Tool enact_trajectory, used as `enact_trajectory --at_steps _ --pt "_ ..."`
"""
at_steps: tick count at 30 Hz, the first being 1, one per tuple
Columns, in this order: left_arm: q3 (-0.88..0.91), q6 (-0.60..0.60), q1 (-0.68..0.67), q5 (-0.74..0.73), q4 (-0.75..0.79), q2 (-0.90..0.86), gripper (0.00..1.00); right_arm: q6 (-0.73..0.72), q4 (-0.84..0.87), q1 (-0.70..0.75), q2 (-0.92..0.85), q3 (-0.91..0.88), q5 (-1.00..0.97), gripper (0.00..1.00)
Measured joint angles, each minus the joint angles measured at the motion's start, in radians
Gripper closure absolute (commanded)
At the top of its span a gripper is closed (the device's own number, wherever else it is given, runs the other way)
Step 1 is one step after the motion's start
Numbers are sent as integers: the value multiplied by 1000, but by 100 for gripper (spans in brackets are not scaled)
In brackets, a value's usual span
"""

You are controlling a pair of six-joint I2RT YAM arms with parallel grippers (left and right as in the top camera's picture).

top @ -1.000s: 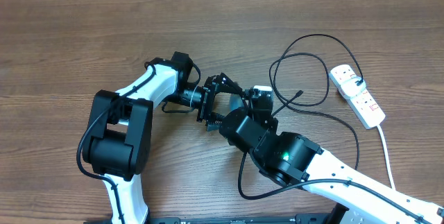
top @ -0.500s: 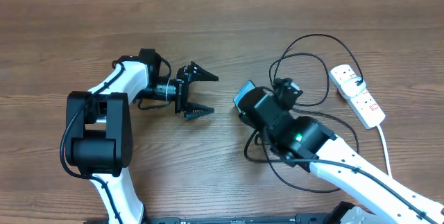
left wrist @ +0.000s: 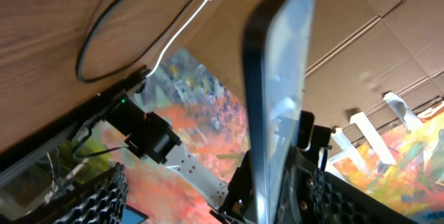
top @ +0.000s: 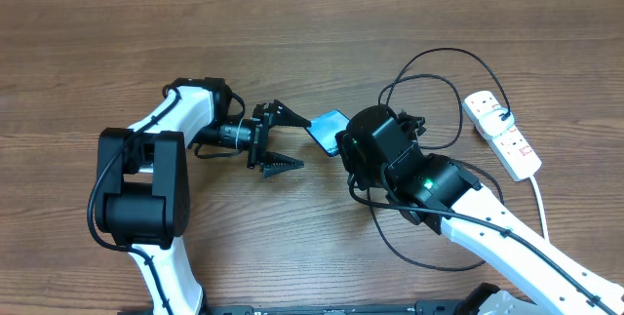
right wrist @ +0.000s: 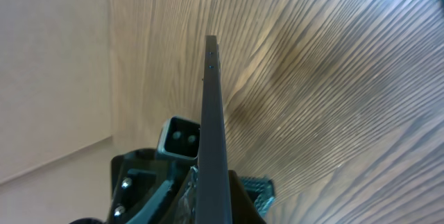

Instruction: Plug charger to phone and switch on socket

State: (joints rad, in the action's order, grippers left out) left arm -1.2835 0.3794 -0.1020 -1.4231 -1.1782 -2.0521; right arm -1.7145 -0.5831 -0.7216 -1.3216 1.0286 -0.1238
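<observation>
My right gripper [top: 344, 143] is shut on the phone [top: 326, 127] and holds it above the table; the teal screen sticks out to the left. The right wrist view shows the phone [right wrist: 211, 113] edge-on, clamped in the right gripper [right wrist: 212, 191]. My left gripper [top: 291, 141] stands open just left of it, upper fingertip close to the phone's free end. In the left wrist view the phone [left wrist: 276, 106] stands edge-on near the right-hand finger [left wrist: 347, 197]. The black charger [top: 422, 59] cable loops on the table, one end at the white socket [top: 503, 136].
The socket's white cord [top: 542, 219] runs toward the front right edge. Charger loops [top: 485, 180] lie under and around my right arm. Bare wood lies to the left and the far side of both arms.
The left gripper drew away left from the right gripper. The right gripper turned, and the phone now reaches left toward the left fingers.
</observation>
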Motion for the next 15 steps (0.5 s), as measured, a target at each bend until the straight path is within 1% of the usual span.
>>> enact_trajectory --at_steps 1,5,6,7,8,10,11,13,15 --pt "0 11 -8 -5 3 0 16 -7 12 0 -2 0 7 96" --pt "0 71 -39 -18 43 0 34 -22 68 0 -36 0 40 96" --pt "0 90 -43 -21 57 0 44 -25 73 -1 -48 0 48 96" --pt "0 114 -47 -22 77 0 83 -28 79 -1 -66 0 55 96" --pt "0 137 -49 -24 96 0 89 -30 86 -2 -79 0 60 96" --pt "0 196 -49 -29 140 0 91 -35 88 -6 -105 0 66 96" --pt "0 230 -49 -30 148 0 90 -58 90 -7 -117 0 59 96" --pt "0 284 -31 -77 167 -7 91 -113 120 -5 -125 0 57 96" --pt "0 340 -24 -84 203 -8 91 -138 136 -5 -131 0 51 96"
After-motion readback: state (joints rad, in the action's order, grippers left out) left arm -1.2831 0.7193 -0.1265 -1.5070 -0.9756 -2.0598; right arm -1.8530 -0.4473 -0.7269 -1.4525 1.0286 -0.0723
